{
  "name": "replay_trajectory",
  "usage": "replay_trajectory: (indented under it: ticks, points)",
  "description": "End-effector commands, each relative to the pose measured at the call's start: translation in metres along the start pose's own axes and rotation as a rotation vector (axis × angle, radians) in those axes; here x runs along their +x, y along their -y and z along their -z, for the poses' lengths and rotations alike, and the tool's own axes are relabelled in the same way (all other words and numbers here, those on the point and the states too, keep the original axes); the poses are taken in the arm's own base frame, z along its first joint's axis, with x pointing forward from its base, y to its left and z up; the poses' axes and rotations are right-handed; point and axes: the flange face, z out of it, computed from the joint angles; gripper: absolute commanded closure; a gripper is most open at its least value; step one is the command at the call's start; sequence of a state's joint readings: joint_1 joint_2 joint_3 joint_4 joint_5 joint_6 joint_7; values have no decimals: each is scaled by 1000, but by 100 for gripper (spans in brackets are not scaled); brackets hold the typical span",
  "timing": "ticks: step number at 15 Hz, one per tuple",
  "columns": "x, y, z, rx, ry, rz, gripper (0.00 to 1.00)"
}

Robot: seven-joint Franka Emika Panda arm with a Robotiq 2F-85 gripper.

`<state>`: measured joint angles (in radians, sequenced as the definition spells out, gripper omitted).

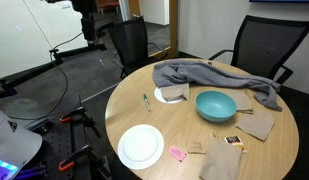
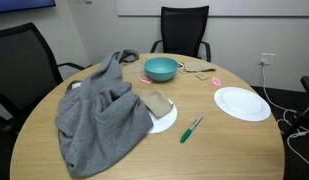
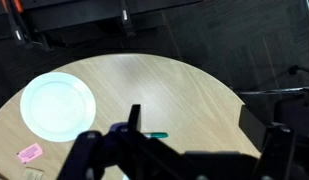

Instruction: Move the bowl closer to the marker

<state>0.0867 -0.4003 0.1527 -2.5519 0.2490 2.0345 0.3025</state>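
The end effector is held high above the round wooden bench. Its fingers are spread wide and nothing is gripped between them. The wrist view is blurred, but the gripper is fully open. This raised, empty pose is judged to belong to an approach not yet begun.

Almost directly beneath the end effector, slightly ahead of it, a thin green marker is seen lying flat. It is taken as the fixed target.

The smooth round teal bowl is not caught in the wrist view, so it is taken to lie outside the patch of bench under the end effector. In an exterior view the bowl stands upright on its base with its rim left free for a grasp. It is well apart from the marker, and that gap is what the task has to close. The end effector is judged to have some way to travel to reach the bowl.

The following can be counted:
- One bowl and one marker.
- One flat white round plate, off to the side of the end effector.
- Two small pink objects, one nearer the wrist view's lower corner.
- One crumpled grey cloth.
- One smaller white dish, partly covered by that cloth.
- At least three brown paper pieces; their full number cannot be settled.
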Motion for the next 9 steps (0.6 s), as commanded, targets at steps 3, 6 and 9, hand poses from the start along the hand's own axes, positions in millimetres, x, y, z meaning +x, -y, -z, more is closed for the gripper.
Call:
replay_trajectory:
  ticks: [3, 6, 9]
  points:
    - [0, 0, 0, 0, 0, 0, 0]
    - [0, 0, 0, 0, 0, 0, 0]
    - [4, -2, 3, -16, -38, 19, 0]
